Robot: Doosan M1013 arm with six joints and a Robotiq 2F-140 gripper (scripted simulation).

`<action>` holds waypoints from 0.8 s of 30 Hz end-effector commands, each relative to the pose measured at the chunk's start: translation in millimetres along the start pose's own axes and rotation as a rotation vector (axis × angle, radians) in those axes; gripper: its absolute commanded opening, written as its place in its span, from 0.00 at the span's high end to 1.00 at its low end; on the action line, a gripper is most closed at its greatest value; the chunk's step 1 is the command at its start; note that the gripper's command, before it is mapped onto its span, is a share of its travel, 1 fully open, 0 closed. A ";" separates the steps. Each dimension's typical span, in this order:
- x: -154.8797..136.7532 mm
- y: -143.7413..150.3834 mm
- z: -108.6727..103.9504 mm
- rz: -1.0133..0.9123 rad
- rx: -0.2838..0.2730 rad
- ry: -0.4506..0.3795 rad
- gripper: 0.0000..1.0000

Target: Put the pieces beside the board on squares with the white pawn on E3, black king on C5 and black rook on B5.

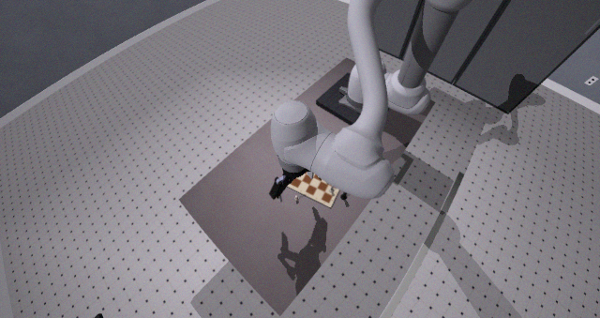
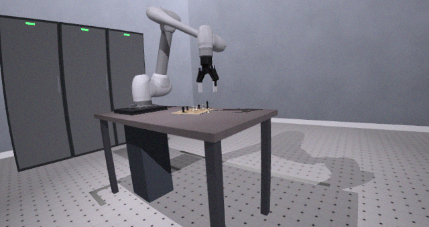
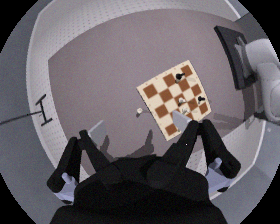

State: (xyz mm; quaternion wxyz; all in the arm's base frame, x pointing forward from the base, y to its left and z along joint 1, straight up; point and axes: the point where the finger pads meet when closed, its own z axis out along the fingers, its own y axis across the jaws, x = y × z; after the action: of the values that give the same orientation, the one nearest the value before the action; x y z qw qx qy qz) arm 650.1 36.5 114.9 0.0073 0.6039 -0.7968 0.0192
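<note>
White pawn, probably light, rigid and slippery, best pinched around its body, stands beside the chessboard, below the gripper, whose fingers are spread, holding nothing. The exterior view shows the height gap; the wrist view shows the squares, partly behind a finger.

Brown and Cream Checks on a Mauve-Brown Top

The board is checked in brown and cream, with a cream border. The table has a mauve-brown top and dark grey legs. Pale grey tiles with small black dots pattern the floor. The arm is whitish grey; the gripper is black with light grey fingertips. Blue-grey covers the walls. The cabinets are dark grey, edged in black and marked with bright green strips.
</note>
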 end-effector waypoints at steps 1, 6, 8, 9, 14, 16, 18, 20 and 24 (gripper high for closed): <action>0.0 0.1 3.1 -0.279 -0.001 -0.017 0.00; 0.0 0.3 6.7 -0.568 0.006 -0.006 0.00; -0.1 0.3 8.1 -0.684 0.009 0.000 0.00; -0.1 0.4 8.8 -0.742 0.010 0.003 0.00; -0.1 0.5 10.8 -1.011 0.014 0.014 0.00; -0.1 0.5 12.0 -1.099 0.015 0.019 0.00; -0.2 0.6 13.2 -1.217 0.016 0.025 0.00; -0.2 0.7 14.3 -1.333 0.016 0.032 0.00; -0.2 0.8 16.2 -1.564 0.016 0.044 0.00</action>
State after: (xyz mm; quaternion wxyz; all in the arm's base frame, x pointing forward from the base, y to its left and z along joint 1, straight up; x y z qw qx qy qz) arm 649.7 36.4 100.1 0.0389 0.9676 -0.2473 0.0312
